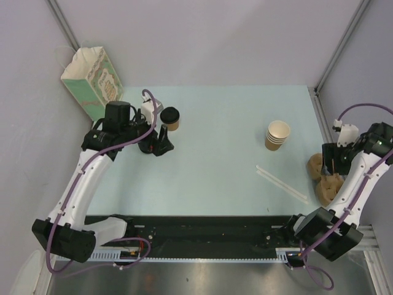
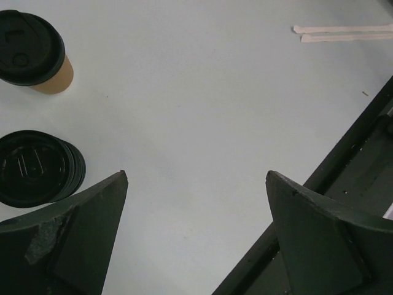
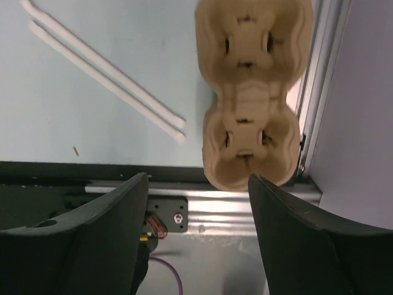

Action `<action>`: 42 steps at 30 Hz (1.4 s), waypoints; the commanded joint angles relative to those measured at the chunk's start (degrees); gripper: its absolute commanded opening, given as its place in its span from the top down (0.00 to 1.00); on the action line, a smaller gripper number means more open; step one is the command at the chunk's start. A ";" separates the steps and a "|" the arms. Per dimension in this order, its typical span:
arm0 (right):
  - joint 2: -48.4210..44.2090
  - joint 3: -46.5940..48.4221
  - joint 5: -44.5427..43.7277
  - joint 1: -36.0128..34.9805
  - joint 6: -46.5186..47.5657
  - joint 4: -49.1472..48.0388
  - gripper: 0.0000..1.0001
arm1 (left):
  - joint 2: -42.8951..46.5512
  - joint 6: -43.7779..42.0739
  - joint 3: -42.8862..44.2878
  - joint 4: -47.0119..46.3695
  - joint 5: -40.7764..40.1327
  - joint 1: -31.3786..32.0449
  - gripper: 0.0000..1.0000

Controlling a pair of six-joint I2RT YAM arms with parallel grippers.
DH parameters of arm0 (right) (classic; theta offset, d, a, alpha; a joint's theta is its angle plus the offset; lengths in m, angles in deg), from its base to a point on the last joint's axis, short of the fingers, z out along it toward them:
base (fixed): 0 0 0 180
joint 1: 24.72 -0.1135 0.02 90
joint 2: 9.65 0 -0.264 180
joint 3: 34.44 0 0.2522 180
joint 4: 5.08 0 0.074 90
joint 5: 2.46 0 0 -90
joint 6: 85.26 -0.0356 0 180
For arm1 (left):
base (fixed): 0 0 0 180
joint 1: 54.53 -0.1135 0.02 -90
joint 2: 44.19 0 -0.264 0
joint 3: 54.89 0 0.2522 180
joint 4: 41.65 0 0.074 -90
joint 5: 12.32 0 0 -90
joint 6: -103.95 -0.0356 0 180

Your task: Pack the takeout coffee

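The lidded takeout coffee (image 1: 170, 117) stands free, far left on the counter (image 1: 221, 141). The left fingers (image 2: 86, 233) are spread wide near it, likely to grab it, while the right fingers (image 3: 104, 233) — apart too, empty — hang by the cup carrier (image 3: 252, 92).

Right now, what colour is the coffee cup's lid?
Black lid, tan cup; shows best in the left wrist view.
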 commanded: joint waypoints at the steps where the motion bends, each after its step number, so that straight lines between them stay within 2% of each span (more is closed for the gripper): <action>1: -4.15 -6.03 -6.22 2.38 2.95 0.97 0.30 | 3.39 1.56 -0.48 -1.57 2.48 0.35 0.00; 5: -5.12 -12.70 -7.62 2.65 3.65 -2.54 0.35 | 3.57 1.64 -0.40 -1.22 2.48 0.44 0.01; 12: -4.07 -19.13 -8.60 4.49 4.62 -8.00 0.43 | 4.01 2.08 -1.01 -1.40 2.13 0.44 0.00; 22: 1.55 -19.49 -6.41 6.16 2.77 -11.69 0.52 | 4.01 2.26 -1.01 -1.66 1.78 0.35 0.00; 42: 7.45 -19.49 -3.24 6.69 0.58 -13.80 0.56 | 3.04 2.70 -1.19 -2.10 2.04 0.44 0.00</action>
